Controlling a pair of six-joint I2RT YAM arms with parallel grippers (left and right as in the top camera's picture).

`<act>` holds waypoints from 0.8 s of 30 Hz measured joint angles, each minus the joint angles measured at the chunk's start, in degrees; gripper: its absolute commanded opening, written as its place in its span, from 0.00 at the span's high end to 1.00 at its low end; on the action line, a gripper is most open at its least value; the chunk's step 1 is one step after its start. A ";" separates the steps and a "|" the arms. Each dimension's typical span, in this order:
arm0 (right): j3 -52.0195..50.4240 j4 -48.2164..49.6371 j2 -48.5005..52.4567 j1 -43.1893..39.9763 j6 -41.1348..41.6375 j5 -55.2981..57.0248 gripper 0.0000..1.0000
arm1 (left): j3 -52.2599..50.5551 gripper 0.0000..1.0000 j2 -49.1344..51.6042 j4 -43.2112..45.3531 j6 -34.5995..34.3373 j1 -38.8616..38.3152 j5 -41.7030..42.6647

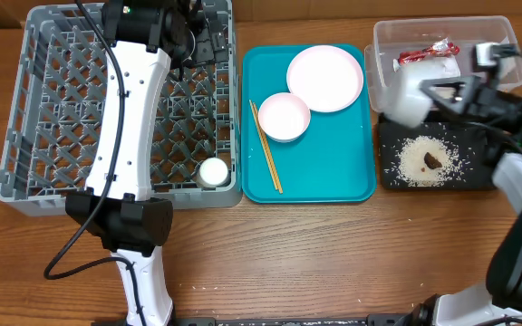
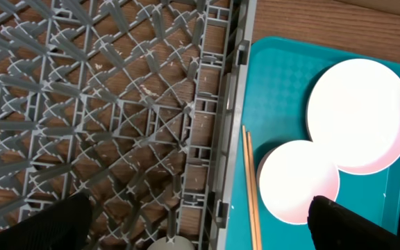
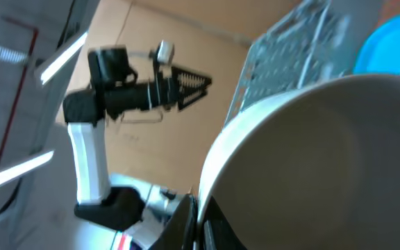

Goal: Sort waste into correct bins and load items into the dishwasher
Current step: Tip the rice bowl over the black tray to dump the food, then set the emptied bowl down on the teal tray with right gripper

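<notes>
My right gripper [image 1: 440,90] is shut on the rim of a white bowl [image 1: 404,98], held tilted on its side over the black tray [image 1: 478,177]; the bowl fills the right wrist view [image 3: 311,160], fingers [image 3: 201,222] clamped on its rim. Rice-like grains with a brown lump [image 1: 431,160] lie in the black tray. The clear tub [image 1: 497,32] holds a red wrapper [image 1: 429,52] and a white napkin [image 1: 444,69]. My left gripper [image 1: 198,43] [image 2: 200,232] is open and empty over the grey rack [image 1: 25,109], near its right wall [image 2: 207,118].
The teal tray [image 1: 352,181] holds a pink-white plate [image 1: 324,77] [image 2: 360,114], a second white bowl [image 1: 284,116] [image 2: 298,182] and wooden chopsticks [image 1: 265,147] [image 2: 250,187]. A small white cup [image 1: 213,172] [image 2: 169,244] stands in the rack's front right corner.
</notes>
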 measured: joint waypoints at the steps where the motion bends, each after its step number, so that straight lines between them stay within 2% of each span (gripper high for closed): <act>1: 0.00 -0.04 0.02 1.73 0.04 -0.02 0.96 | 0.00 0.00 0.00 0.07 0.00 0.00 0.28; 8: 0.00 -0.63 0.02 12.90 0.17 1.27 0.96 | 0.00 0.00 0.00 0.20 0.00 0.00 0.98; 11: 0.09 -5.90 0.00 14.91 -1.53 2.99 0.96 | 0.00 0.00 0.00 0.22 0.00 0.00 1.16; 13: 0.24 -13.31 -0.09 15.80 -4.63 4.24 0.96 | 0.00 0.00 0.00 0.24 0.00 0.00 1.16; 14: 0.33 -21.07 -0.09 16.22 -8.96 5.68 0.96 | 0.00 0.00 0.00 0.26 0.00 0.00 1.20; 17: 0.42 -34.34 -0.07 16.90 -18.64 8.92 0.96 | 0.00 0.00 0.00 0.35 0.00 0.00 1.29; 21: 0.42 -36.24 -0.07 17.62 -26.10 10.60 0.96 | 0.00 0.00 0.00 0.39 0.00 0.00 1.36; 24: 0.42 -37.05 -0.07 17.59 -28.00 12.96 0.96 | 0.00 0.00 0.00 0.39 0.00 0.00 1.36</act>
